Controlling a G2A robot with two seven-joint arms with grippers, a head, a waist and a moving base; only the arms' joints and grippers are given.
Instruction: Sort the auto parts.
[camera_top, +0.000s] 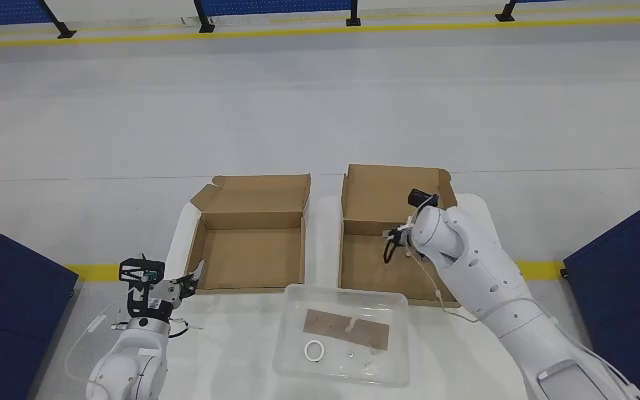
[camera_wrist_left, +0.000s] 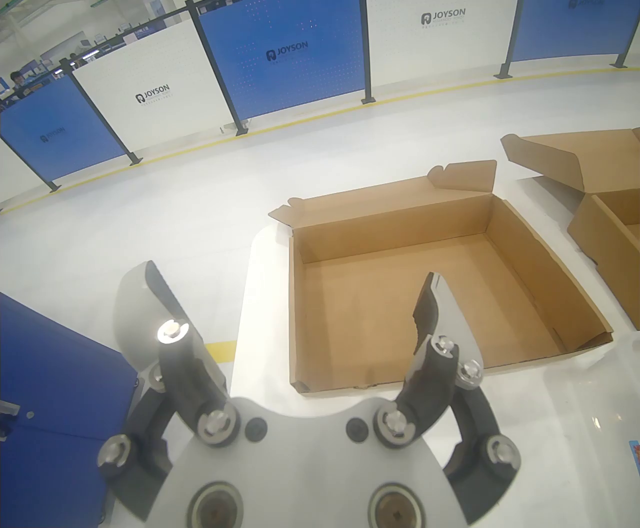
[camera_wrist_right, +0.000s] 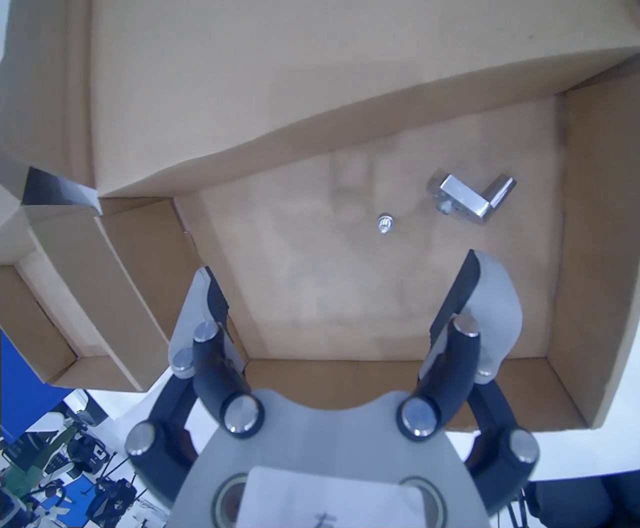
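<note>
The right gripper (camera_wrist_right: 339, 264) hangs spread, empty, over the right box (camera_wrist_right: 590, 250), where a bracket (camera_wrist_right: 470, 197) and bolt (camera_wrist_right: 385, 223) lie. The left gripper (camera_wrist_left: 289, 272) is spread too. A drop looks done; next probably calls for reaching the white ring (camera_top: 314, 350) in the near tray (camera_top: 345, 293).

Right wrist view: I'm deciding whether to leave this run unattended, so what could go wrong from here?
The right tool hangs open over the right box, close to its walls; withdrawing could snag a wall and jolt the bracket and bolt. The white ring in the clear tray looks thin and flat, so a pinch may slip.
</note>
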